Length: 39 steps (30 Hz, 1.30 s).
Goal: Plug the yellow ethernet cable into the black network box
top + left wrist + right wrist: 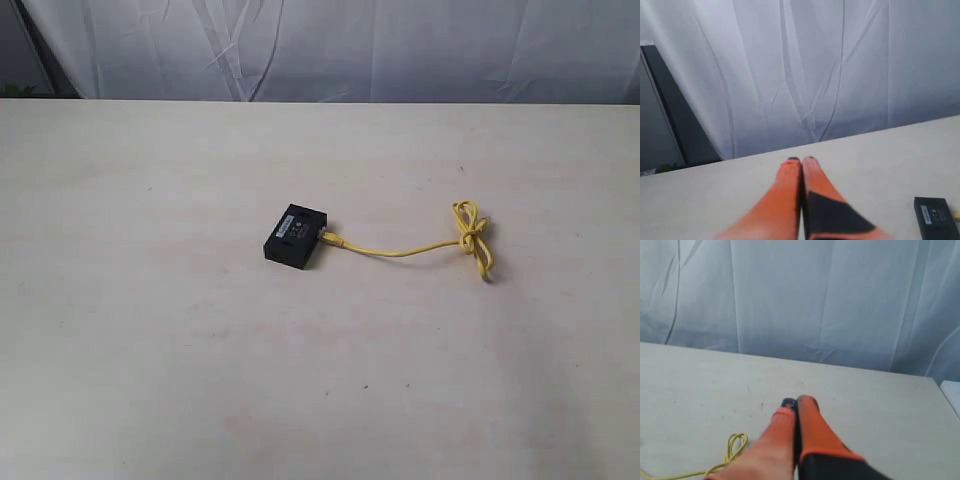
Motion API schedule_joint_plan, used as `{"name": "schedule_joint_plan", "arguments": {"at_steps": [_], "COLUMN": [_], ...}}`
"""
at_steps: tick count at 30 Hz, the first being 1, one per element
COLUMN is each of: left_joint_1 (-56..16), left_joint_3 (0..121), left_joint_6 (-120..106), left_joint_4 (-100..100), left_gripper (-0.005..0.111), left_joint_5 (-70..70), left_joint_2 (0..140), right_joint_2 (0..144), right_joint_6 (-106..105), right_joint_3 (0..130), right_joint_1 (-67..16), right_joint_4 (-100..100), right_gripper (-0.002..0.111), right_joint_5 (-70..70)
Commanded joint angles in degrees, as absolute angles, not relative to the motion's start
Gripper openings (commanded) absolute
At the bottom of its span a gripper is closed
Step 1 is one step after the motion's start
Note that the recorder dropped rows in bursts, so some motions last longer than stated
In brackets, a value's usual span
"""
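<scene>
Left tool [801,160], right tool [797,401]: seemingly aloft

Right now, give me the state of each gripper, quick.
Left gripper: closed, holding nothing.
Right gripper: closed, holding nothing.

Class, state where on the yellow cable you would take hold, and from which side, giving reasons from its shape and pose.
Grip the yellow cable just behind the plug at the black box, coming straight down from above, closing across the cord. It lies flat on the table and runs nearly straight there; the looped bundle at the far end would likely flop.
</scene>
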<state>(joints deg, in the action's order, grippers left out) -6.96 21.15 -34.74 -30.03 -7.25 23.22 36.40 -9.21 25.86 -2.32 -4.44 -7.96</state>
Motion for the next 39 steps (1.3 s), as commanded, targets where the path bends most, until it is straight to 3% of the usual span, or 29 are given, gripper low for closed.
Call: {"name": "schedule_joint_plan", "arguments": {"at_steps": [1, 9, 25, 32, 39], "left_joint_1": [-6.90, -6.90, -6.90, -6.79, -1.78], "left_joint_3": [19.71, 19.71, 19.71, 16.97, 8.84], "left_joint_6": [-34.40, -34.50, -35.85, -8.19, -6.10], "left_joint_4": [-33.27, -33.43, -29.04, -8.65, -9.20], "left_gripper": [0.000, 0.000, 0.000, 0.000, 0.000], "left_joint_5": [-6.81, -7.81, -7.51, -8.96, -7.57], "left_joint_2": [17.64, 13.97, 13.98, 9.77, 3.37], "right_joint_2": [29.47, 20.22, 19.68, 19.68, 19.68], "right_joint_6": [-9.07, -9.07, -8.93, -8.93, -8.93], "right_joint_3": [22.38, 17.78, 17.78, 17.78, 17.78], "right_joint_1": [-1.99, -1.99, -1.99, -1.99, -1.99], "right_joint_4": [-4.92, -9.75, -10.52, -10.52, -10.52], "right_gripper": [-0.001, -0.001, -0.001, -0.001, -0.001], "right_joint_5": [-6.67, -5.00, -4.10, -4.10, -4.10]}}
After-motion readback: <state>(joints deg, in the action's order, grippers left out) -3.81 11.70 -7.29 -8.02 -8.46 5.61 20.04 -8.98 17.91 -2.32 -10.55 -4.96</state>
